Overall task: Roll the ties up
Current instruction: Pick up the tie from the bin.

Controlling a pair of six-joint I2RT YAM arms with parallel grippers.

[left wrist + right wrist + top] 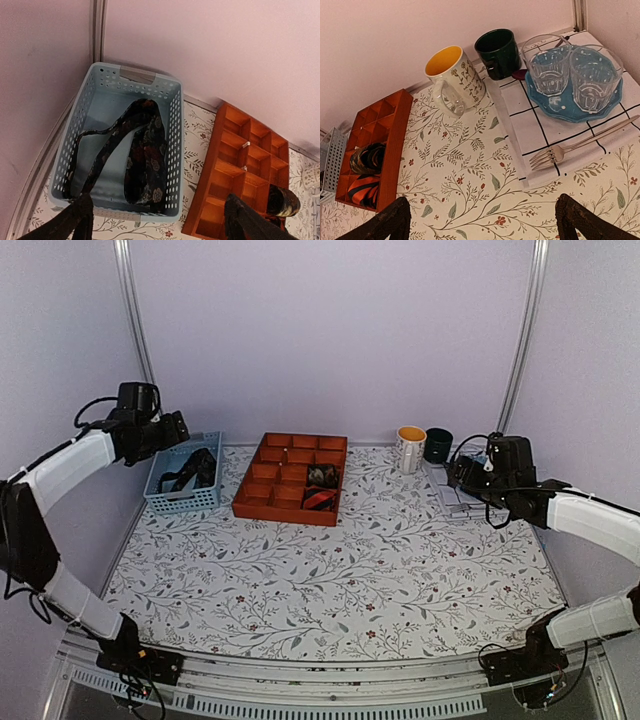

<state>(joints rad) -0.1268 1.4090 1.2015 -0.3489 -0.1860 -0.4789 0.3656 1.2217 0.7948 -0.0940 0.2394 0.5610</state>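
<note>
A dark floral tie (145,160) lies loose and unrolled in the pale blue basket (172,125) at the table's back left, also seen from above (190,472). Two rolled ties sit in the orange divided box (290,478): a dark patterned one (322,475) and a red-and-black one (318,499); both show in the right wrist view (366,159) (362,190). My left gripper (160,225) is open and empty, high above the basket's near edge. My right gripper (482,222) is open and empty above the table's right side.
A yellow-lined floral mug (456,80) and a dark green mug (498,52) stand at the back right. A checked mat (540,125) holds a blue plate (570,107) with two glasses and a fork (575,147). Walls close in on both sides.
</note>
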